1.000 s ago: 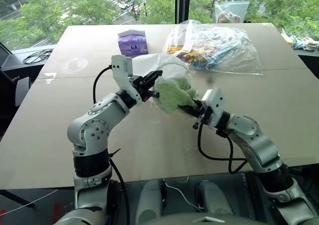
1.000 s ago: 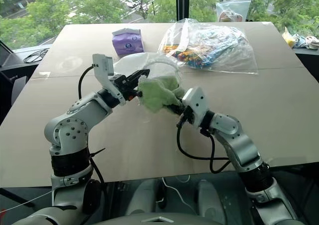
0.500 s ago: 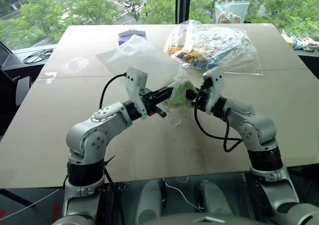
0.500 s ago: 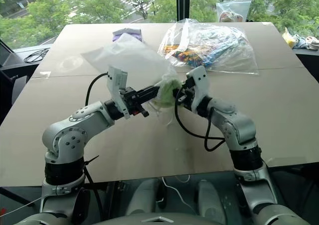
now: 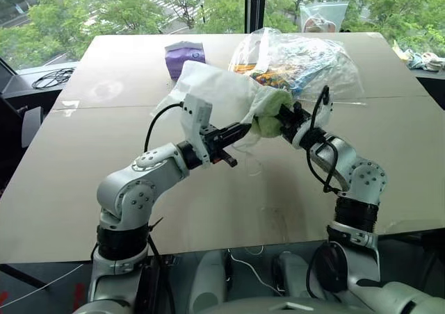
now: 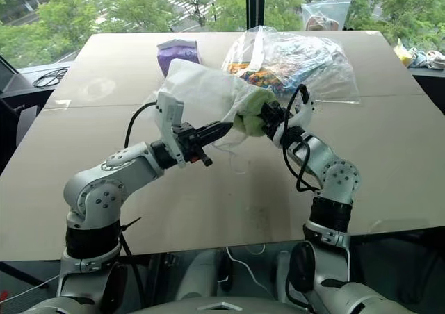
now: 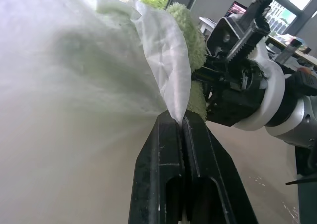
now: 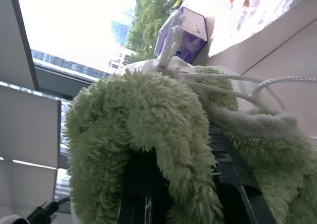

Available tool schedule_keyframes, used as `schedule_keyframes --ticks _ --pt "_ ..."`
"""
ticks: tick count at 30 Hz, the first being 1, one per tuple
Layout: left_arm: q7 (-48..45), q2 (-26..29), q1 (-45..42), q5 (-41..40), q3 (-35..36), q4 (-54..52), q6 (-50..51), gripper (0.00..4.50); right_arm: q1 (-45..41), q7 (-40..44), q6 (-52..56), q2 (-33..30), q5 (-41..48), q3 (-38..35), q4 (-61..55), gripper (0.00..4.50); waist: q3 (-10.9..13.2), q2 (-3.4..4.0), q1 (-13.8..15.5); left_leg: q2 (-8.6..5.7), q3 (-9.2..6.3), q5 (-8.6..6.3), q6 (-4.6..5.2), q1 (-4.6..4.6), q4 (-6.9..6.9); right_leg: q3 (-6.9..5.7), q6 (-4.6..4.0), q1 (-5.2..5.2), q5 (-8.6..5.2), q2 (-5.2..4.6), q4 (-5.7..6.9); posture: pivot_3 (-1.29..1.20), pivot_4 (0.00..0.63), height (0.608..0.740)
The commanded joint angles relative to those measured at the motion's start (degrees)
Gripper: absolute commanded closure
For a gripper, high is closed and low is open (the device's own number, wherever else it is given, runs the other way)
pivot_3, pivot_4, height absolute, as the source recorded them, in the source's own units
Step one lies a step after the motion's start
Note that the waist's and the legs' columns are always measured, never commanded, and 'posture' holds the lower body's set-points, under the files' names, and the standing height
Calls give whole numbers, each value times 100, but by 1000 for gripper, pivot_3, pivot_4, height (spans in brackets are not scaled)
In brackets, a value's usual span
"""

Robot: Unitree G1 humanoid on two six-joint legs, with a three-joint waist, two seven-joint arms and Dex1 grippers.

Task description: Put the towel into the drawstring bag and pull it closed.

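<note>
Above the middle of the tan table (image 5: 83,189), the robot's two arms meet at the mouth of the drawstring bag (image 5: 215,92), which hangs raised off the tabletop. The left gripper (image 5: 245,128) has its two black fingers pressed flat together on a pinch of the bag's thin white rim, holding the fabric up so the body of the bag billows toward the far side of the table. Facing it from the other side of the bag's mouth, the right gripper (image 5: 284,123) has its fingers narrowed around the towel (image 5: 268,112), a fluffy yellow-green wad that drapes over both fingers and sits at the bag's opening, partly wrapped by the white fabric. In the right wrist view the bag's white cords (image 8: 233,83) trail across the towel. Just beyond the bag on the table lies a purple tissue pack (image 5: 184,55), and beside that, past the right gripper, a large clear plastic bag (image 5: 306,60) of colourful items rests on the tabletop.
</note>
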Motion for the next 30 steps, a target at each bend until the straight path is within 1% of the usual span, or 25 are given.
schedule_keyframes --ticks 1,2,4,5,6,8,9,11,15,17,21,23,25,28,30 --pt "-178 -9 -189 11 -93 -28 -171 4500 -549 -740 -418 624 1437 165 -63 4477 0 0 -20 1 -3 0 0 0 0 0 0 -1 0 4 1 0 150 740" --pt "-213 -6 -221 50 -111 -1 -226 4500 -525 -809 -417 507 1536 297 -61 4477 0 0 -34 1 -5 0 0 0 -2 0 0 -1 0 7 1 0 150 740" --pt "-238 -3 -286 72 -91 65 -259 4500 -425 -365 -229 -8 939 741 -228 4477 0 1 -89 1 -7 0 0 0 -2 0 0 -1 -1 10 1 0 150 740" --pt "-277 18 -325 70 -46 104 -298 4500 -336 234 -178 -553 114 1288 -472 4477 4 6 -113 1 -7 0 1 0 -2 0 0 -1 0 10 0 0 150 740" --pt "-326 53 -357 73 11 130 -348 4500 -218 1060 -474 -1292 -1062 2108 -809 4477 3 6 -115 -1 -6 0 1 -2 -1 2 1 -3 -1 9 -1 0 150 740" --pt "-370 146 -418 18 153 150 -329 4500 -12 2413 -1352 -2410 -2899 3398 -1156 4477 6 9 -75 -3 -8 0 2 -6 1 -1 1 -4 -2 6 -7 0 150 740" --pt "-376 182 -438 -32 217 137 -305 4500 60 2876 -1799 -2751 -3469 3789 -1188 4477 5 6 -63 -5 -10 0 2 -9 0 -2 0 -6 -4 1 -9 0 150 740" --pt "-403 252 -473 -243 386 84 -216 4500 158 3557 -2776 -3178 -4479 4281 -1078 4477 2 2 -67 -8 -9 0 2 -9 1 -2 -8 -5 -9 2 -17 0 150 740" --pt "-535 398 -499 -627 559 -24 -62 4500 242 4342 -4541 -3512 -6222 4890 -590 4477 5 -1 -99 -1 -6 0 1 -7 0 6 3 -9 -3 13 -7 0 150 740" --pt "-558 431 -509 -726 564 -31 -39 4500 232 4479 -5272 -3535 -6902 5055 -302 4477 5 -2 -96 -1 -8 1 0 -5 0 5 3 -9 -3 15 -4 0 150 740" --pt "-572 516 -464 -723 449 -23 -10 4500 3 4223 -6563 -3406 -8120 5082 150 4477 7 -6 -74 -1 -4 2 -3 -2 4 5 3 -5 -2 12 -4 0 150 740" --pt "-582 539 -412 -663 355 -41 -21 4500 -184 4056 -7230 -3501 -8925 5215 352 4477 8 -6 -68 -1 -2 4 -5 -3 4 6 3 -5 -2 11 -4 0 150 740" --pt "-599 526 -336 -580 239 -32 -80 4500 -285 3722 -7837 -3572 -9705 5293 654 4477 8 -6 -68 -2 0 18 -30 -2 5 8 3 -6 -2 11 -4 0 150 740" --pt "-653 570 -230 -477 102 -34 -126 4500 -315 3519 -8344 -3512 -10173 5238 898 4477 8 -8 -51 -2 -1 22 -37 -1 3 6 2 -5 -2 11 -5 0 150 740" --pt "-670 534 -203 -497 54 -59 -127 4500 -260 3648 -8505 -3417 -10150 5236 915 4477 10 -10 -39 -2 1 24 -39 -1 2 7 2 -6 -2 10 -4 0 150 740"
